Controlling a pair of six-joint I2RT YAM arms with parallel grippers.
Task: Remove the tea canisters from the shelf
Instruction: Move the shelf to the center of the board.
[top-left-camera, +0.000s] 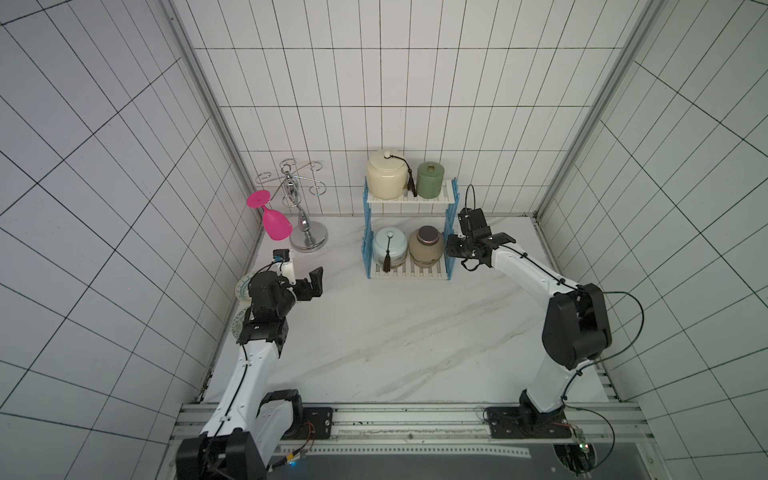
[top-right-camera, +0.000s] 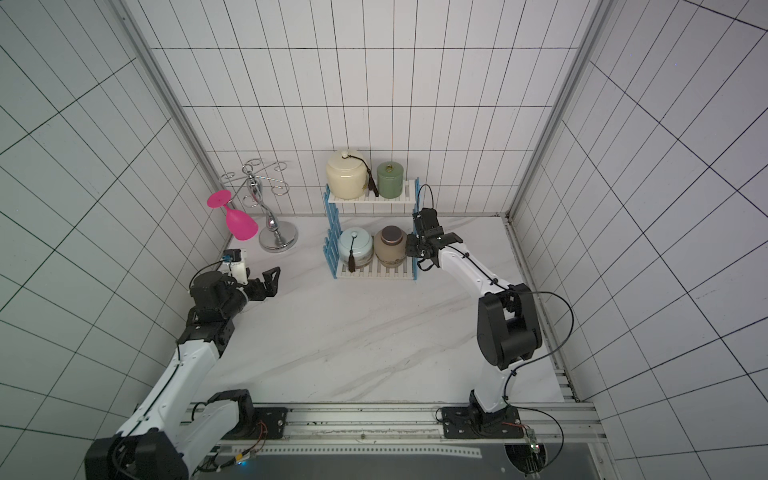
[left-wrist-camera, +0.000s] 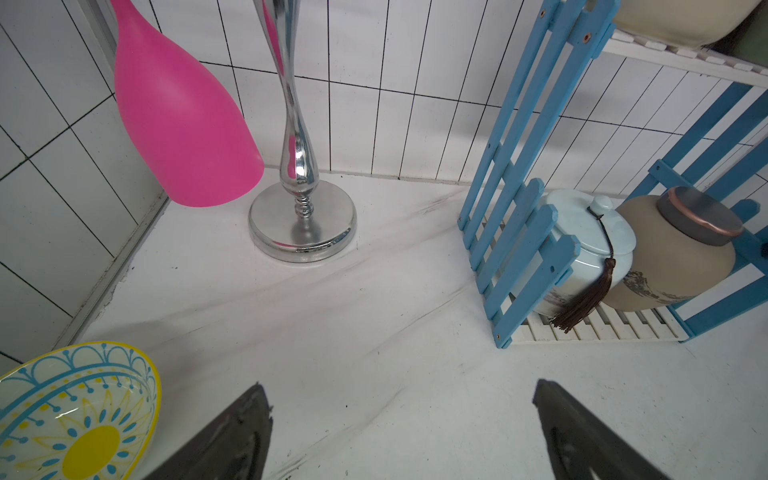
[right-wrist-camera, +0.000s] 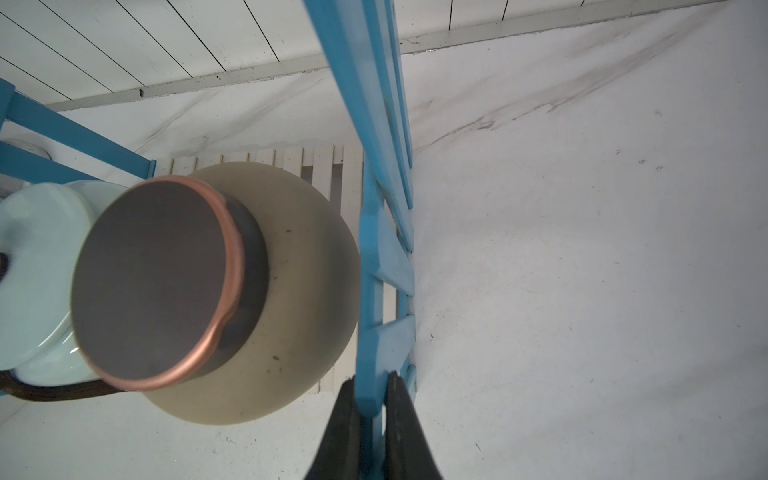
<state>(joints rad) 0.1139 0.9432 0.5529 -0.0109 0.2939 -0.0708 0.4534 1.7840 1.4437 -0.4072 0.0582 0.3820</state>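
Now, right end effector (right-wrist-camera: 371, 376) tight on the blue side of the shelf (right-wrist-camera: 386, 257), left end effector (left-wrist-camera: 399, 384) wide, empty.

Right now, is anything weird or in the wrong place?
Yes. The right gripper is shut on the shelf, pinching its blue side picket, not a canister. The tan canister stands just inside.

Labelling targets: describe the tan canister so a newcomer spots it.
Find the blue-sided shelf at the back wall, lower tier. Of its two canisters, the tan canister stands nearer the right gripper. Unlike the pale blue canister beside it, it has a flat dark lid and no tassel.
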